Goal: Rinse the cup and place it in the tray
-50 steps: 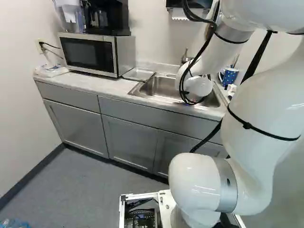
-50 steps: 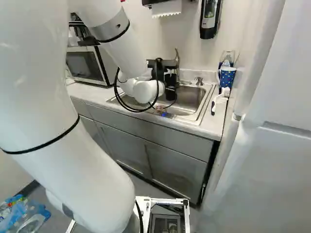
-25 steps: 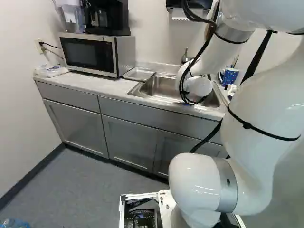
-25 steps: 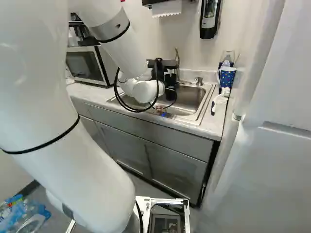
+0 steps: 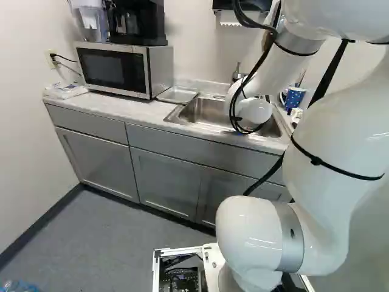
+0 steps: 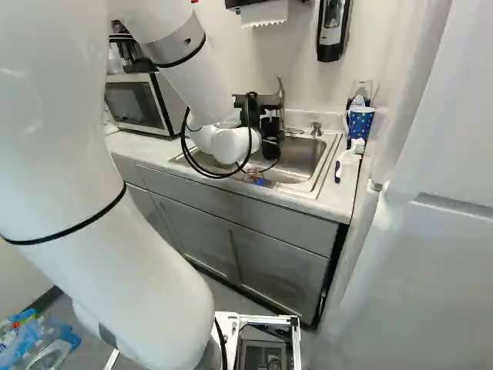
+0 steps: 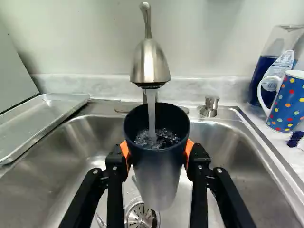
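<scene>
Over the stainless-steel sink, the black two-fingered gripper is clamped on a tall, tapering, dark-rimmed grey cup, an orange pad pressing each side, the fingers a cup's width apart. The cup is mouth up, dark inside, with bubbling water below its rim. At twelve o'clock from the gripper, a brushed-metal faucet pours straight into it (a clear, narrow stream). At ten o'clock lies a shallow, rectangular silver tray; at two, a blue polka-dotted mug with a white handle.
</scene>
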Motion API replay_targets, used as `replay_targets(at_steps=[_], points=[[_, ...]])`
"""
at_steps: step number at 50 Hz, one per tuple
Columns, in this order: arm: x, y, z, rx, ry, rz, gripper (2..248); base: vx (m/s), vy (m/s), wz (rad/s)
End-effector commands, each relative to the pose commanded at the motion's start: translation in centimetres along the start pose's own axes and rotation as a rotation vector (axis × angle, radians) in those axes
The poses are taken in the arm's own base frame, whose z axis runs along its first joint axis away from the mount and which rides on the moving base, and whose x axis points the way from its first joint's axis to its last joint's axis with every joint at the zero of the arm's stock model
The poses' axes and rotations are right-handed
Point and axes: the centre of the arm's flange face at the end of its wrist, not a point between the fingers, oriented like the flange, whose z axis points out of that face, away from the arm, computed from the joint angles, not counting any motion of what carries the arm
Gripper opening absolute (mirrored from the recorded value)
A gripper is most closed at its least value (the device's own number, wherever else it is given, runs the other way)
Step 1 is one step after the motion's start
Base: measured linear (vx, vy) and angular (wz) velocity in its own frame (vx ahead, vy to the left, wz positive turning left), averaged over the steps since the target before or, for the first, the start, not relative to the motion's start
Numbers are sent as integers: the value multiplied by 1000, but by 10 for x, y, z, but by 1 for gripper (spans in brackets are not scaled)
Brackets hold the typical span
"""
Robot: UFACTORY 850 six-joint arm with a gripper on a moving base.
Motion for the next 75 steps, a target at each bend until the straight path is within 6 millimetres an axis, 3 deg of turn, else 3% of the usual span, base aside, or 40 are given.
replay_targets(at_steps=[29, 75], points=[[0, -2, 0, 4, 0, -1, 125, 0, 0, 0], [-1, -68, -1, 144, -1, -35, 125, 0, 0, 0]])
